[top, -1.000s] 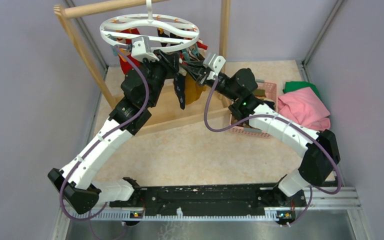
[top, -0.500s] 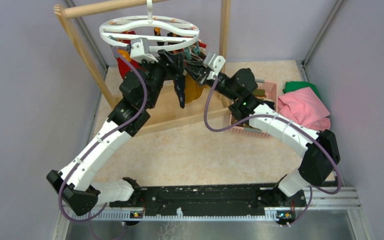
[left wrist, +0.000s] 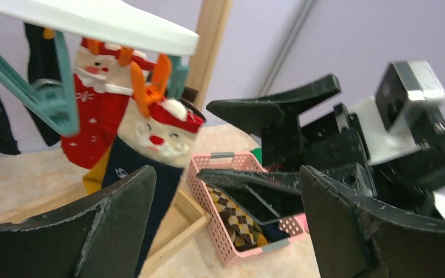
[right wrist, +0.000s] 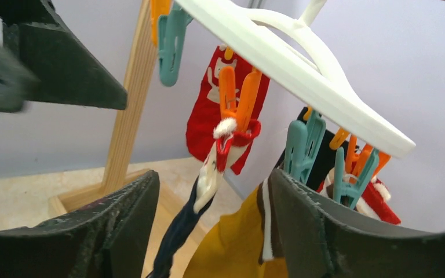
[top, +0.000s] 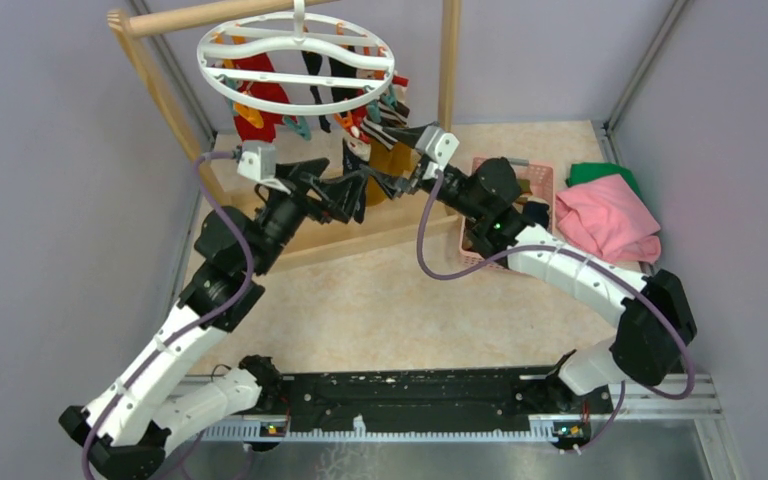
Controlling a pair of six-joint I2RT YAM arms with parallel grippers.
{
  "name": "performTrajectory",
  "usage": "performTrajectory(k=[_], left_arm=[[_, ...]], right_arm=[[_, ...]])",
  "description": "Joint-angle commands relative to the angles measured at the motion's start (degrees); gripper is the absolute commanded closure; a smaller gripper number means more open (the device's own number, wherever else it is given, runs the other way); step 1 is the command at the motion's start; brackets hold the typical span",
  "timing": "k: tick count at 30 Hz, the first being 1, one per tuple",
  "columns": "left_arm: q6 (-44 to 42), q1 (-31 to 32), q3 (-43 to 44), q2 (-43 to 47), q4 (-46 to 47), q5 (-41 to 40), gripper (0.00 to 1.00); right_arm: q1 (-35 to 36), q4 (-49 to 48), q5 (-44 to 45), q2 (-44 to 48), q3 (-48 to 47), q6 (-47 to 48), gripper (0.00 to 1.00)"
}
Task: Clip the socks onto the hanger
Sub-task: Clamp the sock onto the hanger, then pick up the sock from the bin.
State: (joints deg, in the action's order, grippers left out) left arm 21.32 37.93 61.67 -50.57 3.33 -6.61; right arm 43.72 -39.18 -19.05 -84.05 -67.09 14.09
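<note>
**White plastic overhead, nothing pinched below**

Left wrist view: the left fingers (left wrist: 110,226) stand spread wide, with nothing between them. Just under the rim of the hanger (left wrist: 92,20) a Santa sock (left wrist: 162,130) hangs by its cuff from an orange clip (left wrist: 145,81), and a teal clip (left wrist: 46,98) dangles beside it. The right fingers (left wrist: 272,104) are close by on the right and parted too. Down on the worktop, a pink basket (left wrist: 220,231) holds an argyle sock (left wrist: 237,217) that is not yet hung.

Right wrist view: the right fingers are apart and empty. The Santa sock hangs beyond the gap between them. A mustard sock (right wrist: 232,255) and a red sock (right wrist: 220,110) hang from the same ring, with more teal clips along its edge.

Top view: the hanger hangs by its hook from the wooden rack (top: 158,95), with the socks (top: 260,85) dangling under its ring. Both arms meet just below its near edge. The basket sits to the right, next to a pink cloth (top: 610,215) and a green cloth (top: 600,172).

Handling, as a judgement: the socks look light and limp, so one lifted by the middle would sag and fold. The cuff is the place to take hold, pinching both layers so that a flat edge goes into the clip. The clips look stiff and sprung. The hanger hangs free on its hook and will likely tilt or swing if pushed. One set of fingers should therefore squeeze a clip's tails while the other feeds the cuff in.
</note>
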Motion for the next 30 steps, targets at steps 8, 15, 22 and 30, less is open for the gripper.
performTrajectory(k=[8, 15, 22, 30], left_arm=[[-7.46, -0.05, -30.23, 18.29, 18.00, 21.60, 0.01], [-5.01, -0.05, -48.77, 20.28, 33.84, 22.71, 0.01], [-1.32, -0.05, -55.23, 13.15, 46.40, 22.93, 0.01], [2.94, -0.05, -57.00, 3.23, 53.63, 22.60, 0.01]], right_arm=[[-0.23, -3.46, 2.62, 15.03, 14.62, -5.28, 0.22], [-0.87, -3.14, 7.51, 19.45, 25.32, -9.12, 0.19], [-8.48, -6.63, 7.82, 22.09, 34.98, -22.04, 0.13], [-18.52, 3.57, 23.48, 25.95, 38.79, -30.57, 0.12]])
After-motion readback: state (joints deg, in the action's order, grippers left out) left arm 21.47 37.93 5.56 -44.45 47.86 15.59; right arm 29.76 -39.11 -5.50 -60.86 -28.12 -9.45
